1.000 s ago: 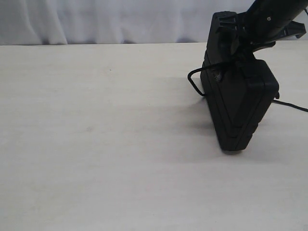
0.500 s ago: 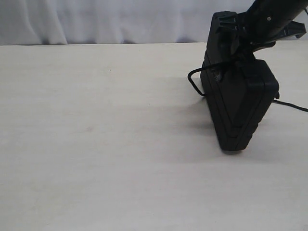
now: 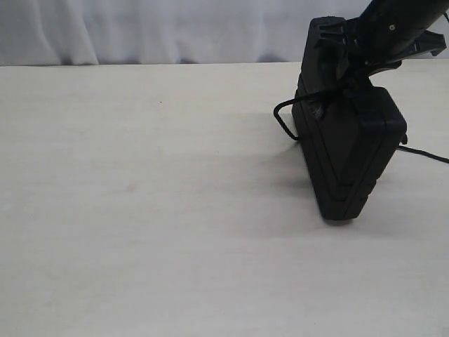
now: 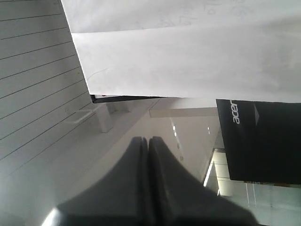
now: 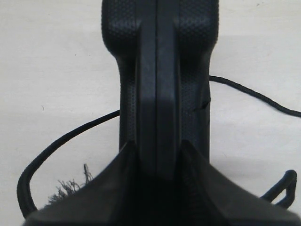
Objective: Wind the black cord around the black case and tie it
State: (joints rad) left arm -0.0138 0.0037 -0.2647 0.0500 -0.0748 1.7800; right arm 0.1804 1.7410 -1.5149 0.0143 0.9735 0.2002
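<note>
The black case [image 3: 347, 151] stands on one narrow edge at the right of the table. My right gripper [image 3: 358, 67] comes down from above and is shut on its upper edge; in the right wrist view the case [image 5: 157, 70] fills the gap between the fingers [image 5: 127, 160]. The black cord [image 3: 284, 119] crosses the case near the top, bows out in a loop on its left side, and trails off along the table to the right. Its frayed end [image 5: 70, 188] lies beside the case. My left gripper [image 4: 148, 141] is shut and empty, pointing up into the room, outside the exterior view.
The pale wooden table [image 3: 140, 210] stretches wide to the left and in front of the case. A white curtain [image 3: 140, 28] hangs behind the table's far edge. The left wrist view shows a dark monitor [image 4: 258, 141] and a slatted wall.
</note>
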